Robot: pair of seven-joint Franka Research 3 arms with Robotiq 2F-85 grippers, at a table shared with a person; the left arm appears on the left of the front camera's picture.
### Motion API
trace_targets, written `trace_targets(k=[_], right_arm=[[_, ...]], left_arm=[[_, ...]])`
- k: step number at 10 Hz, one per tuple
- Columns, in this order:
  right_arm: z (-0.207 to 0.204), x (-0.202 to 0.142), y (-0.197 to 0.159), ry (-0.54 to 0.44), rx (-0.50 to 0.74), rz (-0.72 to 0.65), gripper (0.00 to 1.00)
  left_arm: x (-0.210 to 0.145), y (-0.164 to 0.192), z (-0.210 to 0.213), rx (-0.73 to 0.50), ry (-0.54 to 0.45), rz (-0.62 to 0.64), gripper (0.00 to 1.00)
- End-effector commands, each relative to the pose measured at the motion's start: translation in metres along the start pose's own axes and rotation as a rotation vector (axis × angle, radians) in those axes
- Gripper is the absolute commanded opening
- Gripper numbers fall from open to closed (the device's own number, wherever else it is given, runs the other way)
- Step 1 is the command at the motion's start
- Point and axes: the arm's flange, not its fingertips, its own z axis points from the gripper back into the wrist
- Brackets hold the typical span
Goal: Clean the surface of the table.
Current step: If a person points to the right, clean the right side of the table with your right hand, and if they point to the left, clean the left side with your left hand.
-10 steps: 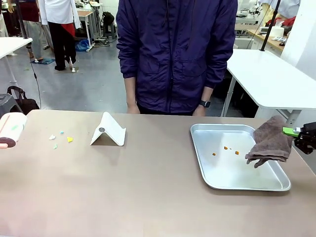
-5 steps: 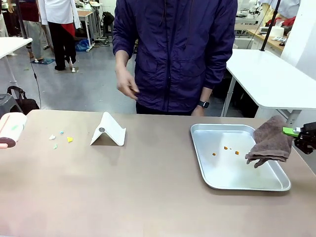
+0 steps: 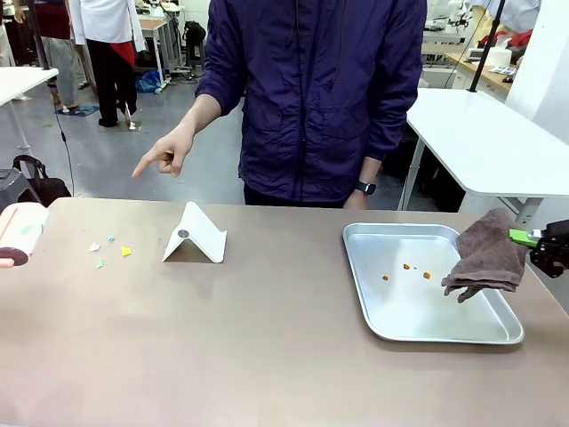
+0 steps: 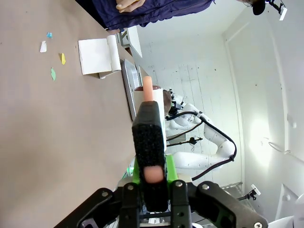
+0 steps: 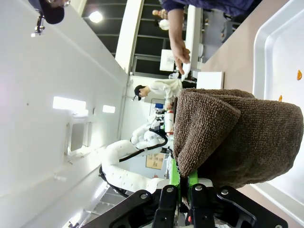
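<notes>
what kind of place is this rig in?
Looks like a robotics lab or workshop: white worktables, a cluttered bench at the back, bare grey floor.

The person's hand (image 3: pixel 169 157) has risen from their side; it now points down-left over the table (image 3: pixel 267 356).

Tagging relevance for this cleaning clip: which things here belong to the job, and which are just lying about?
Job: table, paper scraps, towel, roller, pointing hand, probably the tray holding crumbs.
Lying about: folded white card, white side table, bag on the floor.
</notes>
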Motion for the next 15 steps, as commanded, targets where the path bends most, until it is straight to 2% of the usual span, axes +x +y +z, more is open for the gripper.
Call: trace_targets(k=[1,6,7,9,11,15], right_arm=[[0.0,0.001,0.007,0.0,0.001,-0.009,0.0],[0.0,0.001,0.007,0.0,0.001,-0.009,0.0],[0.0,0.001,0.007,0.0,0.001,-0.009,0.0],[0.0,0.001,0.007,0.0,0.001,-0.009,0.0],[0.0,0.001,0.007,0.0,0.001,-0.009,0.0],[0.0,0.001,0.007,0.0,0.001,-0.009,0.0]], left_arm=[[-0.003,-0.005,0.002,-0.015,0.003,-0.004,0.0],[-0.003,-0.005,0.002,-0.015,0.003,-0.004,0.0],[0.0,0.0,0.0,0.0,0.0,0.0,0.22],[0.007,-0.003,-0.003,0.096,-0.107,-0.002,0.22],[0.024,0.002,-0.004,0.218,-0.285,0.004,0.22],[0.054,0.036,-0.018,0.272,-0.29,0.149,0.22]])
